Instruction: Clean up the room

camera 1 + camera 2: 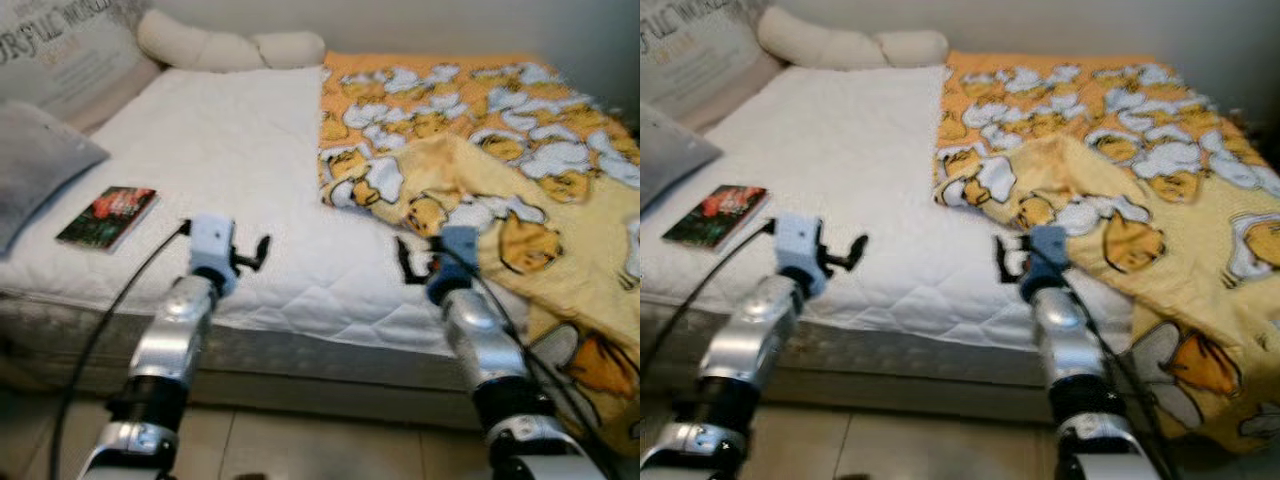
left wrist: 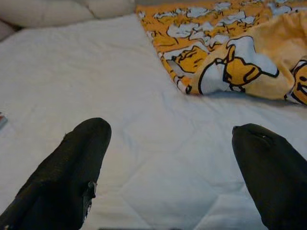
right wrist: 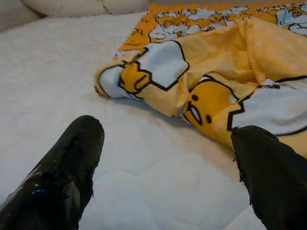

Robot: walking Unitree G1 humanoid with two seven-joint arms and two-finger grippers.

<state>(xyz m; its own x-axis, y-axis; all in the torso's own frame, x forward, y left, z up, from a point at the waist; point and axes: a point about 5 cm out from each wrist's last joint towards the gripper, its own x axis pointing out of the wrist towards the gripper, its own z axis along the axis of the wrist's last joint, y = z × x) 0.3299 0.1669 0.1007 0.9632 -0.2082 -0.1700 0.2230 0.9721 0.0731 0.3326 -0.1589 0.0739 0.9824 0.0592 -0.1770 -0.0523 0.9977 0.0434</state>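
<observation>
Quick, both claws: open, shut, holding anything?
Left claw: open, empty, over the white mattress.
Right claw: open, empty, beside the yellow cartoon blanket.

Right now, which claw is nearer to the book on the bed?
Left. The left claw hangs over the white mattress a short way to the right of the book. The right claw is farther right, at the edge of the yellow blanket.

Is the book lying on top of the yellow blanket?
No, the book lies on the bare white mattress at the robot's left, well apart from the yellow blanket on the right.
</observation>
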